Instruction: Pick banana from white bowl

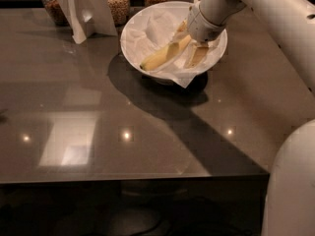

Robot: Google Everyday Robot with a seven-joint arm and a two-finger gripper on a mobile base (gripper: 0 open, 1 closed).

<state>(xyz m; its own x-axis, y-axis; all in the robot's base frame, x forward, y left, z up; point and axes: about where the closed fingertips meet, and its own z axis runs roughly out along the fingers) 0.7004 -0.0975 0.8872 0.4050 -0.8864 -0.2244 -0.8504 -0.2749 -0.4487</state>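
Camera view: the long yellow banana (165, 55) lies inside the large round white paper-lined bowl (126, 50), near the far edge of the glossy grey tabletop (147, 132). The white arm's gripper (189, 45) is down in the bowl at the banana's right end, and it is not clamped on the fruit. Glass jars of grain (118, 1) stand just behind the bowl. Broad bare surface spreads toward the near edge.

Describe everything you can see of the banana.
The banana is yellow, long and slightly curved. It lies on crumpled white paper inside the white bowl, one tip toward the bowl's near-left rim. Its other end is hidden by the pincer, which sits low in the bowl over it.
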